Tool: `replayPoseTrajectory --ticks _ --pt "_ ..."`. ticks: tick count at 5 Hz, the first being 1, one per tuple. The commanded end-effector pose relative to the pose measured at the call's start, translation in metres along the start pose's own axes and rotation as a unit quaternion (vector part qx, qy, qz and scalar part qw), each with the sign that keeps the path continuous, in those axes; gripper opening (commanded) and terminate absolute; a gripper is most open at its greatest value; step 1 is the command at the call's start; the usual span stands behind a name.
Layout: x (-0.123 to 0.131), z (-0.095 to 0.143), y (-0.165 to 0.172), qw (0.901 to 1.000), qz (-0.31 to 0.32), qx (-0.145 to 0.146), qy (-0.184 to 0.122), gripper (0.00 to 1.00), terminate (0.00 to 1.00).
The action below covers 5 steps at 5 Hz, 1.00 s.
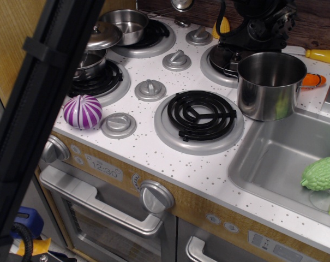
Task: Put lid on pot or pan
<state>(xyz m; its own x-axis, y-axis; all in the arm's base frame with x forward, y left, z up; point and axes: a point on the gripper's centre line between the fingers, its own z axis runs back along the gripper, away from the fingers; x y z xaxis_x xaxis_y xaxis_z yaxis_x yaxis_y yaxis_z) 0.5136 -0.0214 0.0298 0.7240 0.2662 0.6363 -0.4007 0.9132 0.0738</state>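
Note:
The lid (220, 57) is a flat, dark-mirrored steel disc lying on the back right burner. Only its left part shows; the rest is hidden by my gripper and the pot. The tall steel pot (270, 84) stands open and upright just in front and to the right of it, at the sink's edge. My black gripper (245, 42) hangs low over the lid, right above its middle. Its fingertips are lost against the dark lid, so I cannot tell how the jaws stand or whether they touch the knob.
A brighter domed lid (102, 35) rests tilted on a small pot (87, 64) on the left burner. A steel bowl (126, 24) sits at the back. A purple striped ball (83, 111), a yellow-handled tool (320, 55) and a green vegetable (323, 173) in the sink (263, 158) are nearby. A black strut (39, 103) blocks the left.

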Motion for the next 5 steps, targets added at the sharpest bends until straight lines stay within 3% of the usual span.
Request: replayPoseTrajectory --ticks 1,5 --pt "0.027 0.014 0.007 0.9995 -0.001 -0.004 -0.031 1.0 0.0" --pt "0.035 -0.009 0.024 0.9986 0.0 -0.029 -0.045 1.0 0.0"
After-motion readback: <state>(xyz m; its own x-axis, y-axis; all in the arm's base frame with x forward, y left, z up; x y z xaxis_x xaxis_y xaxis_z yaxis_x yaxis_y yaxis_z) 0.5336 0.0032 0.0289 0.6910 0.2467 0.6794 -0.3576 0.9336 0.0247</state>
